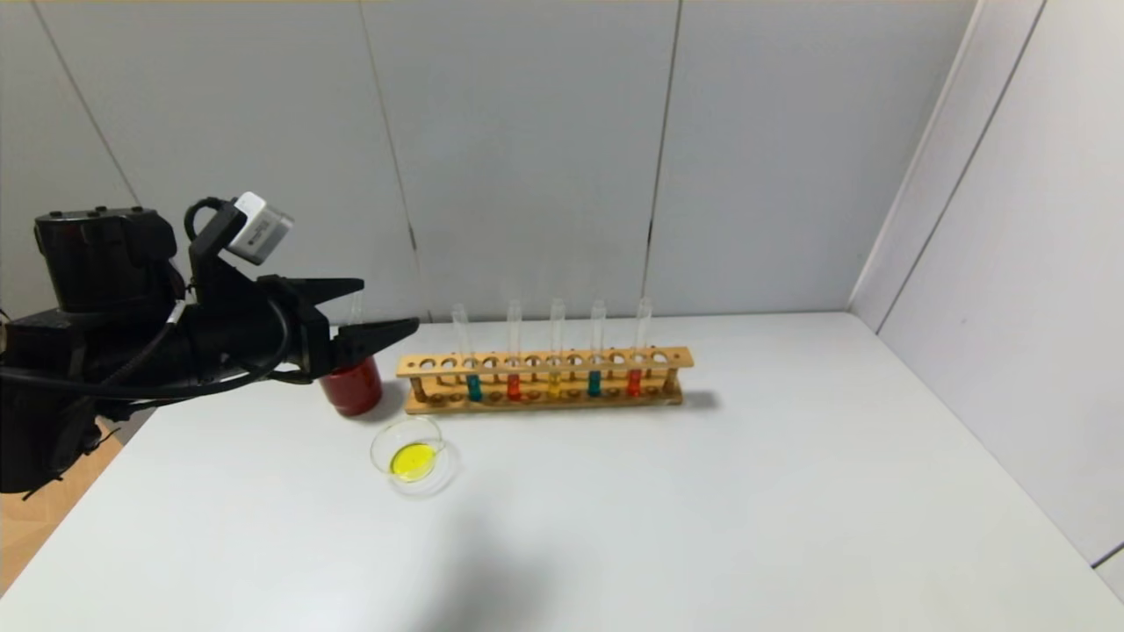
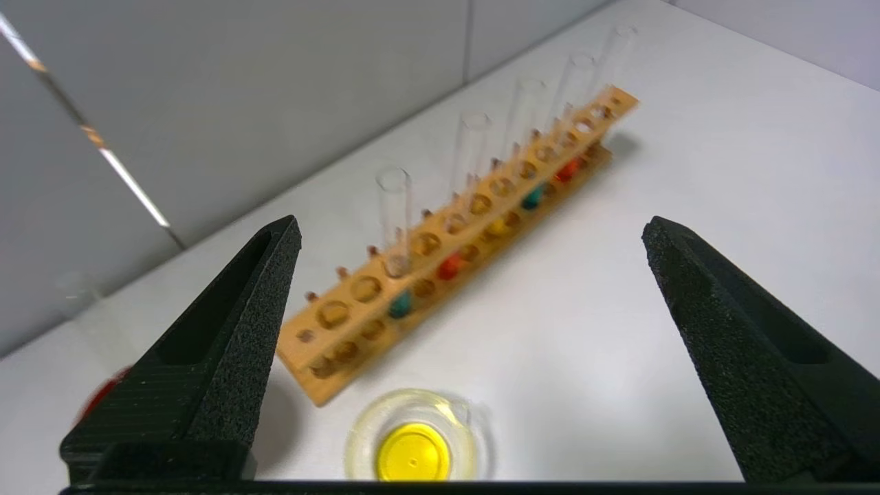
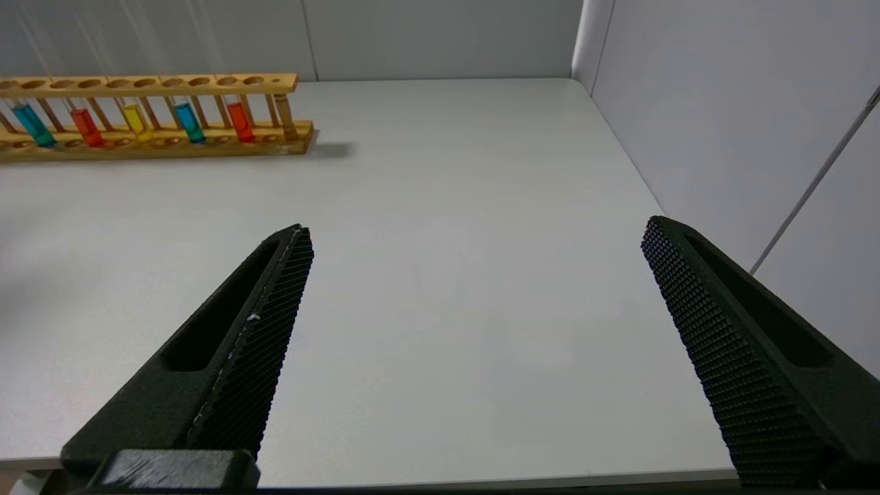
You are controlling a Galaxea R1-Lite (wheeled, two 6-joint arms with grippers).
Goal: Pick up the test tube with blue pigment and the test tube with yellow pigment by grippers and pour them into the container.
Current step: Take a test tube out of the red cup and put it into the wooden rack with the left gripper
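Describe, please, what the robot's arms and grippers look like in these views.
The left gripper has two black, tapered, wedge-shaped fingers with rough textured pads and a slot in each. A small white block sits above it, and black cables loop along the bulky black arm. The right gripper has matching black fingers with ribbed pads.

1. One wooden test tube rack (image 1: 544, 379) stands on the far side of the table.
2. Five test tubes stand in the rack: two hold teal-blue liquid, two hold red, one holds yellow.
3. From left to right they run: blue tube (image 1: 473, 386), red tube (image 1: 514, 386), yellow tube (image 1: 554, 384), second blue tube (image 1: 594, 383), second red tube (image 1: 634, 382).
4. One clear tube (image 1: 355, 307) stands in the cup; its contents cannot be made out.
5. One dark red cup (image 1: 353, 386) sits left of the rack.
6. One round glass dish (image 1: 413, 456) holding yellow liquid sits nearer than the cup.
7. One white table (image 1: 702, 527) carries everything.
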